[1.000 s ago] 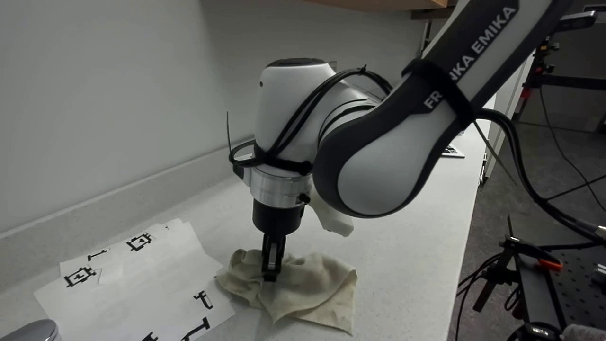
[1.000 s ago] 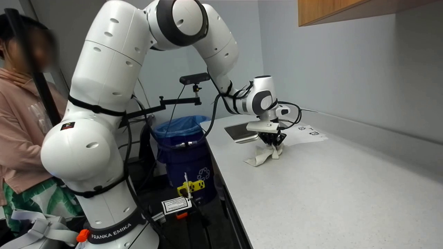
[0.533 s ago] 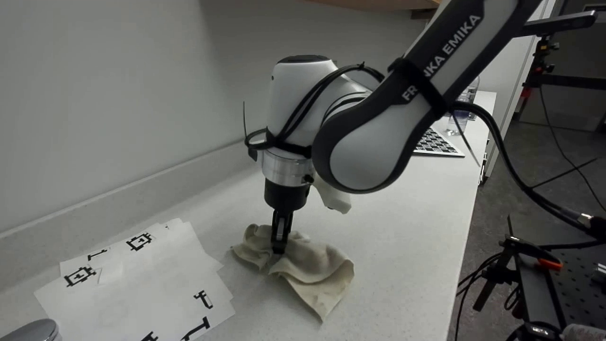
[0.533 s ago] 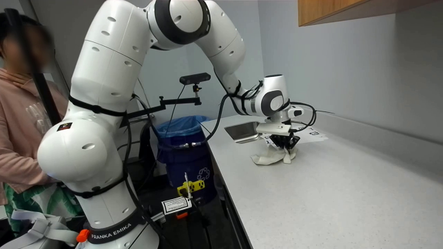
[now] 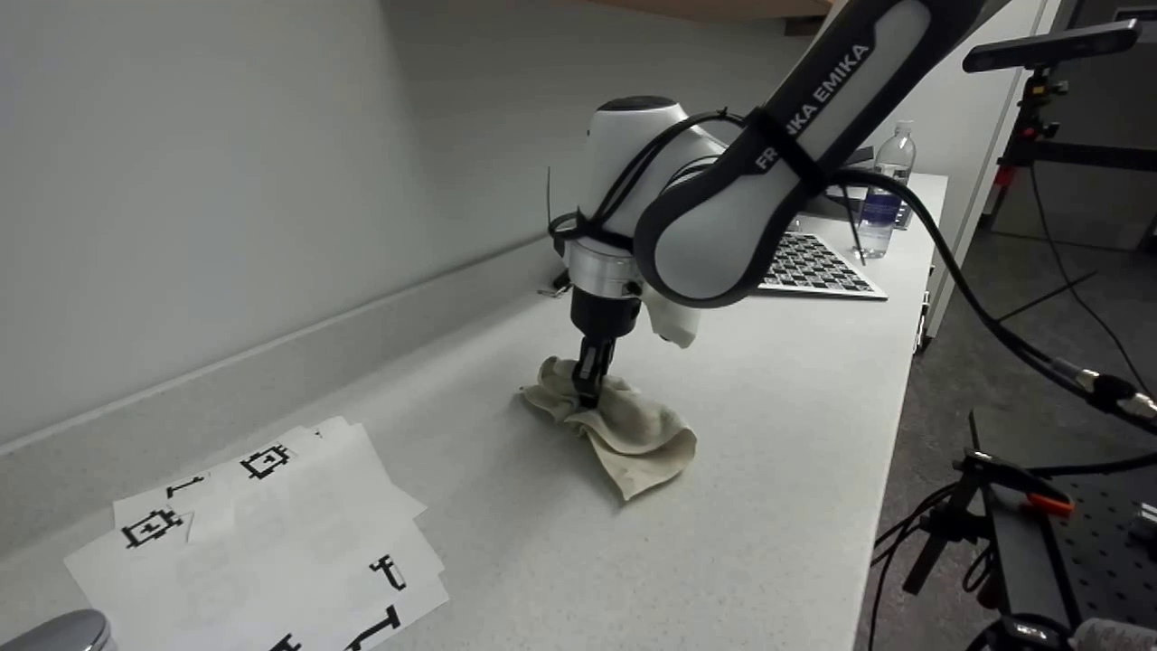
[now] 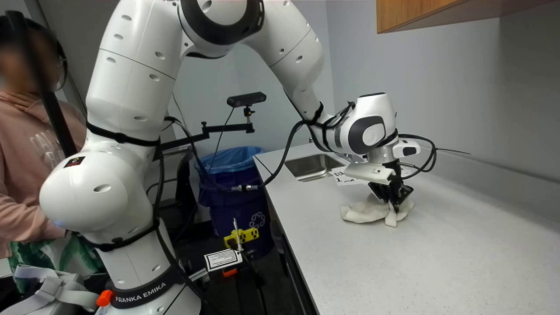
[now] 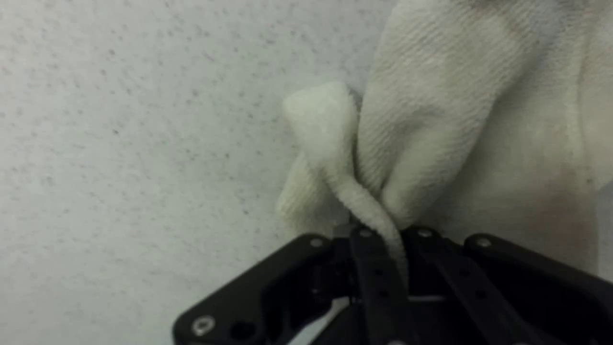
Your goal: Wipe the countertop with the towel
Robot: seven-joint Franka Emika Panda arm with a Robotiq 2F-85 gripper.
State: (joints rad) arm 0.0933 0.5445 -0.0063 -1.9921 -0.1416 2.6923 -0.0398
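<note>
The beige towel (image 5: pixel 642 438) lies bunched and wrinkled on the pale speckled countertop (image 5: pixel 759 524). My gripper (image 5: pixel 587 398) points down into it, shut on a pinched fold. In an exterior view, part of the towel (image 6: pixel 365 211) spreads flat to one side of the gripper (image 6: pixel 395 206), and a small end hangs in front. From the wrist view, a twisted strip of the towel (image 7: pixel 431 105) runs up between the dark fingers (image 7: pixel 376 258). The fingertips themselves are buried in the cloth.
White paper sheets (image 5: pixel 271 542) with black markings lie near the wall. Farther along the counter are a checkered board (image 5: pixel 818 265) and a plastic bottle (image 5: pixel 877 212). A sink (image 6: pixel 310 168) is set into the counter. A wooden cabinet (image 6: pixel 428 15) hangs above; a person (image 6: pixel 35 166) stands behind the arm.
Still gripped, the towel has slid along the countertop with the arm, away from the paper sheets and towards the checkered board. Its trailing corner has swung and folded. More of the sink now shows.
</note>
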